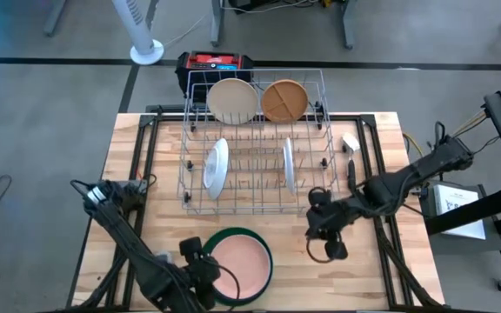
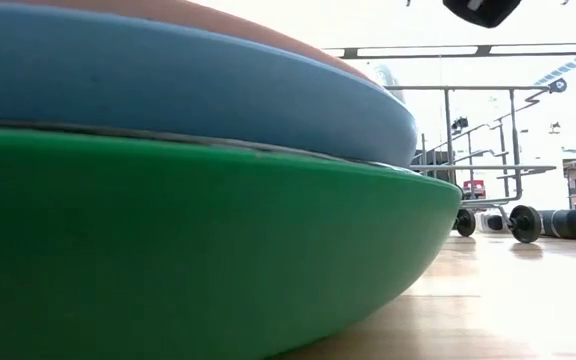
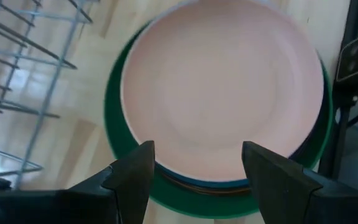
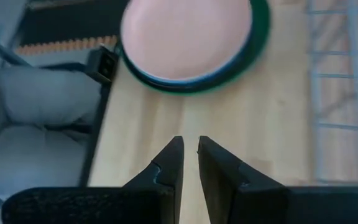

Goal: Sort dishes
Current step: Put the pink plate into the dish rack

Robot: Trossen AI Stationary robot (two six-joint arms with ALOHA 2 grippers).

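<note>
A stack of dishes sits on the table near its front edge: a pink plate (image 1: 242, 261) on a blue plate (image 2: 168, 90) on a large green plate (image 1: 252, 235). The green plate's underside rests on the wood (image 2: 168, 250). My left gripper (image 3: 197, 155) is open at the stack's left rim (image 1: 205, 268), with the pink plate (image 3: 222, 87) ahead of its fingers. My right gripper (image 1: 324, 243) is shut and empty over bare wood to the right of the stack (image 4: 190, 146). A cream plate (image 1: 233, 100), a tan plate (image 1: 283, 100) and two white plates (image 1: 217, 165) (image 1: 290, 165) stand in the rack.
The silver wire rack (image 1: 255, 143) fills the table's middle and far part. A small pale gadget (image 1: 350, 142) lies to the right of it. A red and black box (image 1: 214, 63) stands behind the table's far edge. Bare wood lies to the right of the stack.
</note>
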